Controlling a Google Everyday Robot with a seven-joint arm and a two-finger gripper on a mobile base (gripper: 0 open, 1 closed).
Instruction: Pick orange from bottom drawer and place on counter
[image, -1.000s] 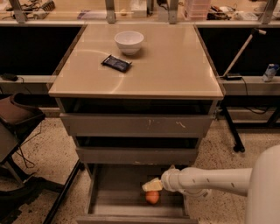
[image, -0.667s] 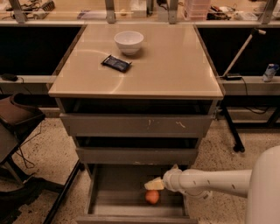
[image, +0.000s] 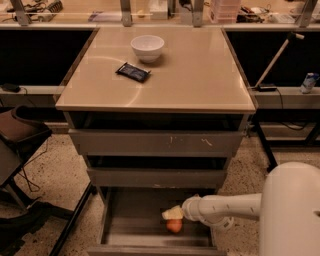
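Observation:
The orange (image: 174, 226) lies on the floor of the bottom drawer (image: 125, 220), which is pulled out, right of its middle and near the front. My gripper (image: 172, 213) reaches in from the right on the white arm (image: 225, 207) and hangs just above the orange, slightly behind it. It holds nothing that I can see. The counter (image: 195, 75) is the beige glossy top of the cabinet above.
A white bowl (image: 147, 47) and a dark flat packet (image: 133, 72) lie on the counter's back left. The two upper drawers (image: 155, 142) stand slightly open. A dark chair (image: 20, 135) is at the left. A cluttered bench (image: 150, 10) runs along the back.
My gripper has moved down toward the orange, and the orange has not moved.

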